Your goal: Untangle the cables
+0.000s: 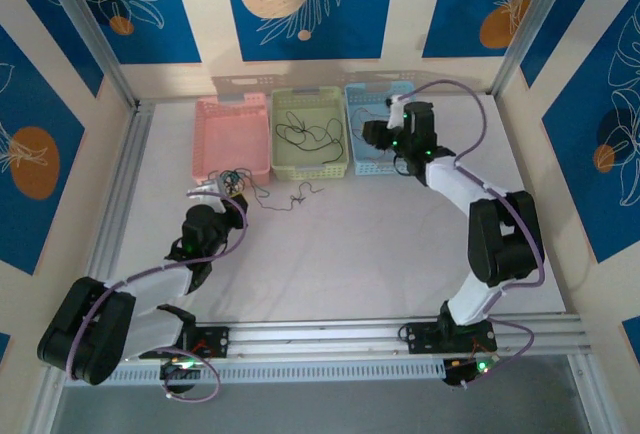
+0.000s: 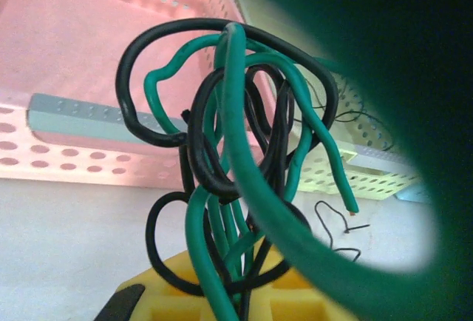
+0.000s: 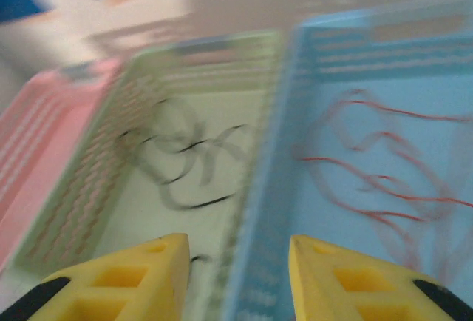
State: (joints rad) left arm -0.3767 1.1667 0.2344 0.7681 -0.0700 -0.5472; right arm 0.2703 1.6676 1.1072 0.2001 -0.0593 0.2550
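The left hand (image 1: 224, 186) grasped the cables (image 2: 235, 160) beside the pink basket (image 1: 231, 134). The right hand (image 3: 238, 265) hung released over the blue basket (image 3: 244, 99).

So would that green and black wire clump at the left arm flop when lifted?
Probably semi-stiff: the clump of cables holds arched loops upright above the left gripper. Likely light, since the strands are thin beside the pink basket. It may snag rather than slide, as the loops interlock.
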